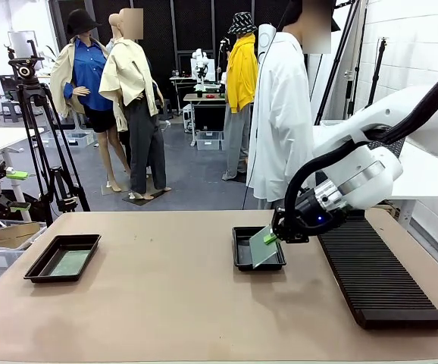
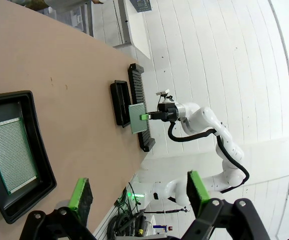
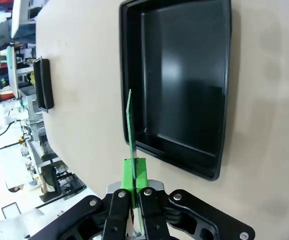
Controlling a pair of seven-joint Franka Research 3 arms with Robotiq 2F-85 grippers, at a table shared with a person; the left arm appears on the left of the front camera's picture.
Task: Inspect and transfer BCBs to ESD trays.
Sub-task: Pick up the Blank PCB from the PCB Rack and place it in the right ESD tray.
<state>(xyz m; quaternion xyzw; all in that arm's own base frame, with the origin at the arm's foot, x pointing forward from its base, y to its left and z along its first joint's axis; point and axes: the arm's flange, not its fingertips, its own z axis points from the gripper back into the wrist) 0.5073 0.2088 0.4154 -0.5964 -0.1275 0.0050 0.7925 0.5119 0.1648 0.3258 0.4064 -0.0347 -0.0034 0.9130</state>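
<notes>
Right gripper (image 3: 133, 172): jaws narrow, clamped on one edge of a green board (image 3: 130, 125). The board is held tilted over the empty tray (image 1: 238, 258), at its right side. Contact between the board's low edge and this tray cannot be told.

The step is judged as lowering the board into the empty tray. From the right wrist the board is seen edge-on, lined up with the tray's rim rather than its floor. A shift toward the tray's middle is likely needed first. The board should be levelled, squared to the tray walls and let go low, so it is not hung on the rim.

The right arm (image 1: 370, 174) is brought in from the right of the empty tray, over the ribbed rack (image 1: 370, 273) just beside it, with the wrist bent down toward the tray.

Well left of the empty tray, the left gripper (image 2: 138, 195) is spread wide with nothing between its pads. It hangs past the table's left edge, near a second tray (image 1: 37, 273) where another board (image 1: 69, 263) lies flat.

Beyond the empty tray, a person (image 1: 280, 114) in white is stood at the table's (image 1: 166, 303) far side.
</notes>
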